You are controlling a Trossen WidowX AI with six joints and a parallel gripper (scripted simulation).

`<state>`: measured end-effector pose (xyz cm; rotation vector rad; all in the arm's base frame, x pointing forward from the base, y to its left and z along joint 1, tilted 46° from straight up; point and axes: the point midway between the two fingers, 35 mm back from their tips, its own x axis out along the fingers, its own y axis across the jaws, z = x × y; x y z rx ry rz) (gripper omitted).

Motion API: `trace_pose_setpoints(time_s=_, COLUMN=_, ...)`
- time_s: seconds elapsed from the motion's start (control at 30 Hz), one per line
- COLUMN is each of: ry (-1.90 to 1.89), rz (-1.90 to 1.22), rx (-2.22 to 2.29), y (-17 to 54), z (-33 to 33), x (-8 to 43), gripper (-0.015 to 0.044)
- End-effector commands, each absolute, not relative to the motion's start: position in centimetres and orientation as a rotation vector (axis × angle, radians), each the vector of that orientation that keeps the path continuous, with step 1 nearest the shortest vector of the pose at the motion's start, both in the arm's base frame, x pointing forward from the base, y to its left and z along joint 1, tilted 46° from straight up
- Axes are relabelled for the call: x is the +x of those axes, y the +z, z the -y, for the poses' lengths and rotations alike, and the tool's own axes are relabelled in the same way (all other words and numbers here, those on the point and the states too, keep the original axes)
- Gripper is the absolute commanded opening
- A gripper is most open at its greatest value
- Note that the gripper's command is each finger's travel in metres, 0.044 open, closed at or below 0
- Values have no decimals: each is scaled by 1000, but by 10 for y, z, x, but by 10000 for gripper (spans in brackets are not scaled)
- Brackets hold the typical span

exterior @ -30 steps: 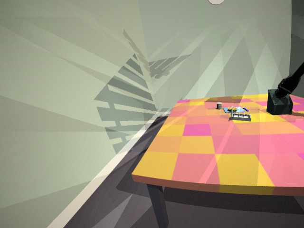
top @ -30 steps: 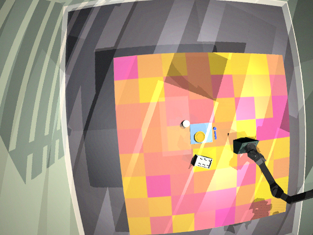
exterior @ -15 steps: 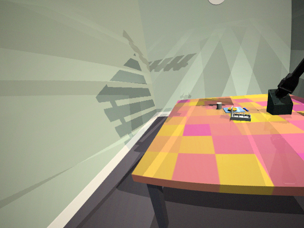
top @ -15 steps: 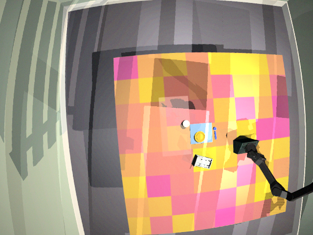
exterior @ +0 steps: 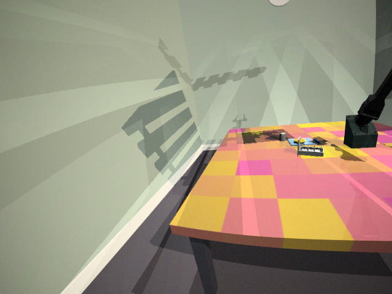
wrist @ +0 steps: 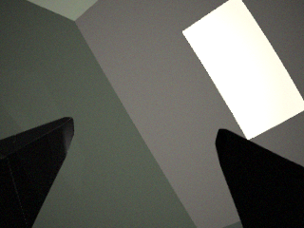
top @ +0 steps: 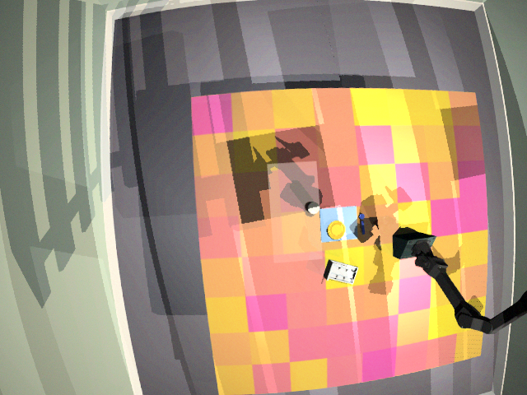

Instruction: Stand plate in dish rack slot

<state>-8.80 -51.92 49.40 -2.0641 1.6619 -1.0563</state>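
A yellow plate (top: 336, 230) (exterior: 299, 140) lies flat on a light blue mat (top: 349, 212) (exterior: 293, 143). The white and grey dish rack (top: 342, 272) (exterior: 312, 152) stands beside the mat, on the side nearer the exterior camera, with a taller upright panel at its left end. No plate shows in its slots. My gripper (wrist: 146, 130) is open in the wrist view, with nothing between its fingers. Only walls, ceiling and a bright panel show beyond them. The gripper is outside the top and exterior views, away from the plate and the rack.
A white and grey cup (top: 312, 207) (exterior: 282, 136) stands at the mat's left corner. A blue spoon-like utensil (top: 361, 223) (exterior: 315, 141) lies right of the mat. The dark arm base (top: 408, 243) (exterior: 360, 136) stands further right. The arm runs out of view at the right.
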Motion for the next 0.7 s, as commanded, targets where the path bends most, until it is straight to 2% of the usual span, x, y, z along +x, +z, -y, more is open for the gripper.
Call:
trace_pose_setpoints(time_s=0.0, ry=-997, rz=-1562, rx=-1995, y=468, z=534, x=-67, gripper=400)
trace_pose_setpoints(time_s=0.27, ry=-901, rz=-1392, rx=-1853, y=425, z=552, x=-24, gripper=400)
trace_pose_setpoints(time_s=0.67, ry=-686, rz=-1162, rx=-1588, y=344, z=562, x=68, gripper=400)
